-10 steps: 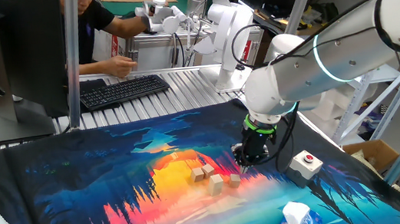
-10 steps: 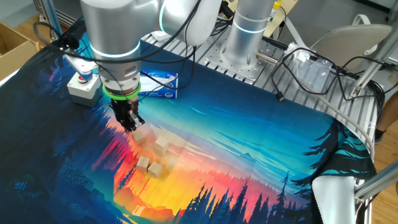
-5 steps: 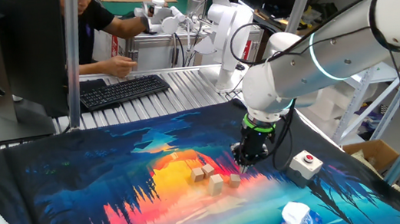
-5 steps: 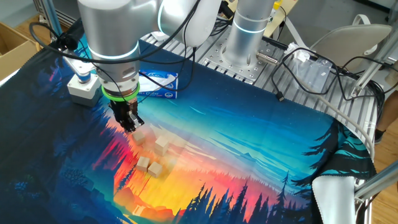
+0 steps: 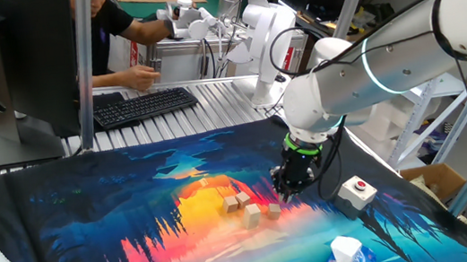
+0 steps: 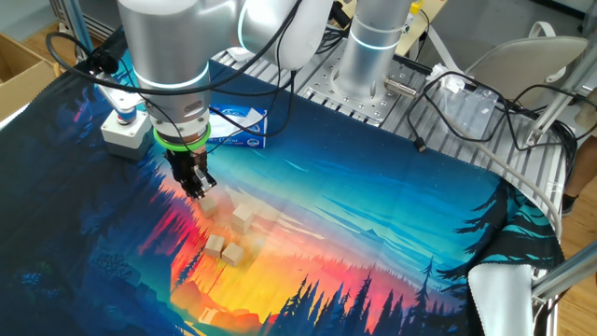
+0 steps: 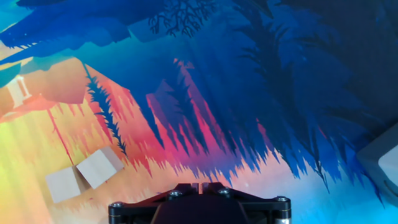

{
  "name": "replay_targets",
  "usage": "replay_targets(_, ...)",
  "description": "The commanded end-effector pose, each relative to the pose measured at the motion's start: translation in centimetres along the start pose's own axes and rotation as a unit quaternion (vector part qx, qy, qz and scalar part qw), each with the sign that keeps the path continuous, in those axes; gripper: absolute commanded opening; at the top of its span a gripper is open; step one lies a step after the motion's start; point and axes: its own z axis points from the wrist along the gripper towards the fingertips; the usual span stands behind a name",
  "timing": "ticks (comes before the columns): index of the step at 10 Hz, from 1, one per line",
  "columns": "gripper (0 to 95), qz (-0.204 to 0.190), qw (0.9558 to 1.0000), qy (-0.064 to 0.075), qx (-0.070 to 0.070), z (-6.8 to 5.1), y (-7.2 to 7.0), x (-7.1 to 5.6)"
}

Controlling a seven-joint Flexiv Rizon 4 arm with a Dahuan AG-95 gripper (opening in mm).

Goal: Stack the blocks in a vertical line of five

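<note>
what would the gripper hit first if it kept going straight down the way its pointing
Most likely the printed mat. The gripper points down just beside the nearest wooden block, and the hand view shows mat ahead and two blocks off to the left, though depth is hard to judge.

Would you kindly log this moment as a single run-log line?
stage: approach | gripper: low over mat, beside nearest block, holding nothing seen, jaws closed | blocks: loose on mat, two stacked in the middle

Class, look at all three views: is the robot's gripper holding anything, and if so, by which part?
No, it is holding nothing. The gripper hangs low beside the blocks, and its fingers are closed together with nothing between them.
</note>
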Motion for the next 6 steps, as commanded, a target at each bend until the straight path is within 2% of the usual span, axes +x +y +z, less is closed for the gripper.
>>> replay_targets(1,38.0,-0.001,1.0000,0.001,0.000,-0.01,0.00,0.00)
replay_targets(3,38.0,0.007,0.9999,0.006,-0.005,0.04,0.02,0.01)
replay_targets(6,38.0,0.007,0.9999,0.006,-0.005,0.04,0.02,0.01)
